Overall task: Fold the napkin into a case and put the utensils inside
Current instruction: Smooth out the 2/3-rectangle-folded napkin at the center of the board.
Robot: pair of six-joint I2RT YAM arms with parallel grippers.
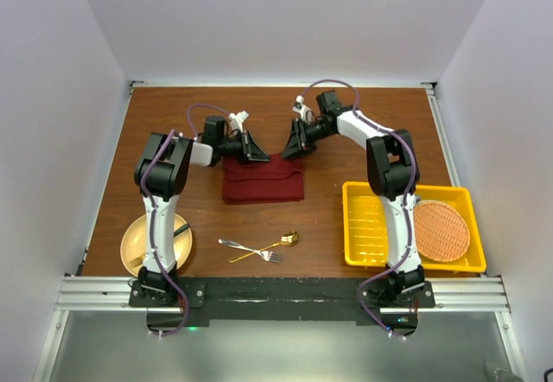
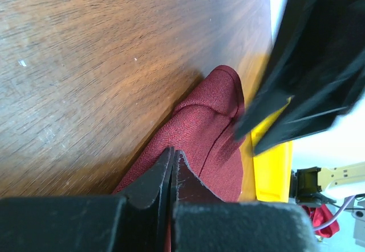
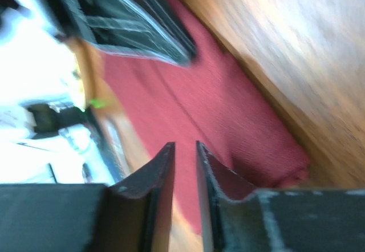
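Napkin point(image 1: 263, 181) folding is judged under way; left gripper point(image 1: 257, 152) is closed at its far edge, right gripper point(image 1: 290, 149) narrowly parted; a further fold seems needed.

Matt cloth napkin point(image 1: 263, 181) on scuffed wood table point(image 1: 339, 147); yellow tray point(image 1: 348, 226) probably plastic.

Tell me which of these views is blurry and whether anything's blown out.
Top external: sharp and evenly lit, with only soft shadows on the table. Left wrist: the napkin is in focus, the right gripper ahead is smeared, and the upper right corner is overexposed. Right wrist: the blurriest view, soft throughout, with the napkin's weave lost and the left edge blown to white.
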